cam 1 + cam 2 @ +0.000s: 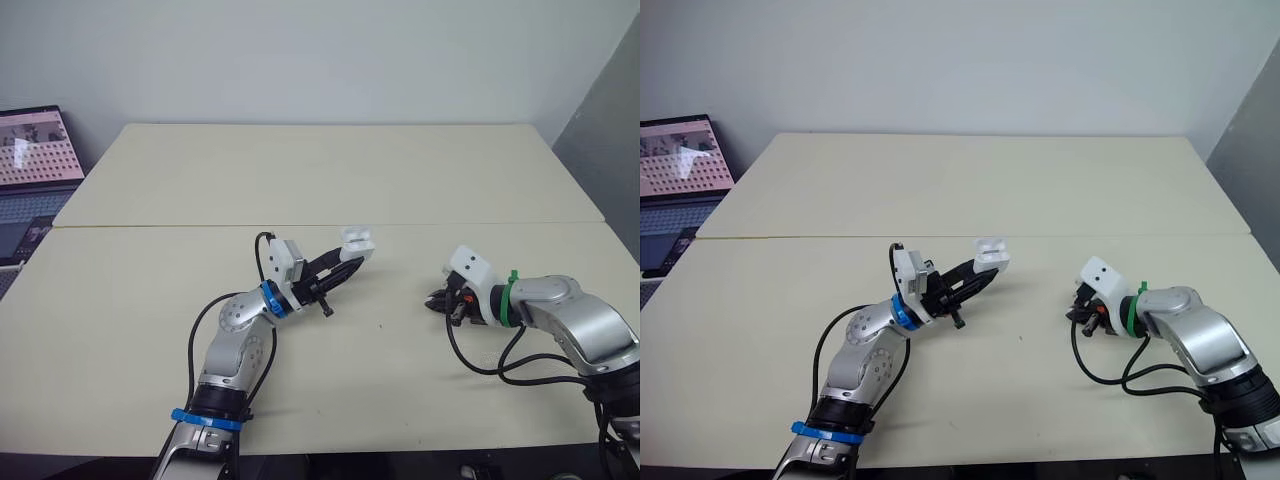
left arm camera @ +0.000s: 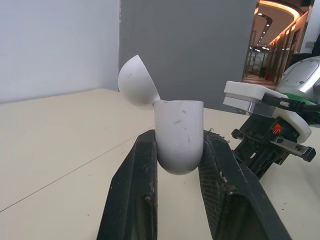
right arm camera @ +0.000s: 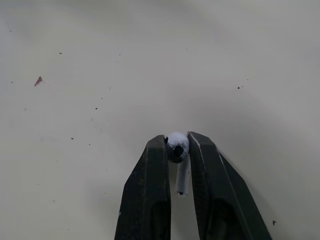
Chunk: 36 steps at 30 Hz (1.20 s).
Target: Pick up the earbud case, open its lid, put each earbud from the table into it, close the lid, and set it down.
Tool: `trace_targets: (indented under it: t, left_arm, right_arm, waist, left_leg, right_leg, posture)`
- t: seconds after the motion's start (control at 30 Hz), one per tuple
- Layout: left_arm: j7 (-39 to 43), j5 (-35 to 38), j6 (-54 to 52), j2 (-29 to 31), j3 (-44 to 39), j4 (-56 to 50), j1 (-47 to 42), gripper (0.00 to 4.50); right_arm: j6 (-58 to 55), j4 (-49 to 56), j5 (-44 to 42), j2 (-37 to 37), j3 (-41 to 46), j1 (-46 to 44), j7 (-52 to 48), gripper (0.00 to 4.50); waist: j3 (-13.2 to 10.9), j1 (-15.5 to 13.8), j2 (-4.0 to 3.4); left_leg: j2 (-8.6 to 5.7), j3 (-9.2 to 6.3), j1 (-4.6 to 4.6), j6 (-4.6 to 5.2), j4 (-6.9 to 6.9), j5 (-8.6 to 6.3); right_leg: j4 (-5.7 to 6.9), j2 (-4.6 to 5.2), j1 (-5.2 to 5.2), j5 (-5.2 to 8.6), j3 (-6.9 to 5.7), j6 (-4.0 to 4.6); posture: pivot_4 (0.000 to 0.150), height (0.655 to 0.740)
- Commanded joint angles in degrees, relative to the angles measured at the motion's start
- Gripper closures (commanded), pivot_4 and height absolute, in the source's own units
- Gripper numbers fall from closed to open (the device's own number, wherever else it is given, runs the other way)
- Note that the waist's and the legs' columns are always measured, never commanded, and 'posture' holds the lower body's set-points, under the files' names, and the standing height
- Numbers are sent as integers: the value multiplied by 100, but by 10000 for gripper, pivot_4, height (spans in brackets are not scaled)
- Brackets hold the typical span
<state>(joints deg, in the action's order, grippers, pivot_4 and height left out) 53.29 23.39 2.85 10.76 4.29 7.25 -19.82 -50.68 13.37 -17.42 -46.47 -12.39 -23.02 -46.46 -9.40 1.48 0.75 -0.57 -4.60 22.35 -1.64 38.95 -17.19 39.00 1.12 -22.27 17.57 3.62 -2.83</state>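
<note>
The left gripper [image 1: 346, 264] holds the small white glossy plastic earbud case [image 2: 179, 131] clear of the pale beige table [image 1: 300, 170]. Its two black fingers [image 2: 135, 190] press against the case's rounded lower body from either side. The case sits upright at the fingertips, and its domed lid [image 2: 136, 79] is hinged open and tilted back to one side.

The right gripper [image 1: 437, 300] is low over the table, well apart from the left one. Its jaws pinch a white earbud [image 3: 178, 146]. The bud's round head is caught right at the fingertips, and its short stem runs back along the narrow gap between the fingers.

An open laptop [image 1: 35, 150] stands off the table's far left corner.
</note>
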Motion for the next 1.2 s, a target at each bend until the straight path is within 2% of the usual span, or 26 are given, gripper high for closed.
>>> trace_targets:
  t: [0.03, 0.23, 0.33, 0.43, 0.7, 1.17, 1.2]
  left_arm:
    - [78, -1, 119, 15, 11, -100, 19, 37336]
    - [188, -8, 230, -15, -23, 198, -96, 37336]
    - [283, 42, 230, -47, -24, 390, -230, 37336]
    - [405, 56, 240, -92, -4, 549, -356, 37336]
    - [475, -13, 341, -219, -28, 790, -615, 37336]
    - [175, -76, 373, -74, -83, 439, -353, 37336]
    - [153, -80, 377, -74, -84, 421, -340, 37336]
  right_arm:
    - [188, 280, -16, -186, 153, 172, -198, 43009]
    - [-103, 1089, -599, -833, 793, 734, -763, 43009]
    - [-525, 1731, -1158, -1382, 1294, 1371, -1177, 43009]
    - [-456, 2009, -1238, -1641, 1546, 2004, -1212, 43009]
    - [172, 1637, -835, -1272, 1614, 2527, -687, 43009]
    - [758, 1141, -714, -1324, 1290, 2456, -1075, 43009]
    - [847, 1091, -689, -1302, 1268, 2420, -1095, 39509]
  waist:
    - [0, 0, 0]
    - [0, -23, 0]
    - [0, -47, -1]
    - [-1, -92, 2]
    - [-2, -93, 4]
    - [-2, -110, 4]
    - [-2, -109, 4]
  left_leg:
    - [0, 0, 0, 0, 0, 0]
    - [-3, 2, 0, 0, 0, 0]
    - [-3, 0, 1, 1, 0, -1]
    - [0, -2, 1, 1, 0, -1]
    - [-1, 11, -12, 1, 0, 0]
    - [-1, 11, -13, 1, 1, 0]
    - [0, 11, -14, 0, 1, 0]
  right_leg:
    - [0, 0, 0, 0, 0, 0]
    - [-1, 2, 0, 0, 1, 0]
    - [-2, 2, 2, 0, -1, 0]
    - [-4, -2, 3, 0, -5, 0]
    - [1, -4, 8, 0, 5, -1]
    - [0, -3, 9, 0, 7, -1]
    - [0, -3, 9, -1, 7, -1]
  posture:
    - [1500, 7400]
    - [1500, 7400]
    - [1500, 7400]
    - [1500, 7400]
    - [1500, 7400]
    - [1500, 7400]
    - [1500, 7400]
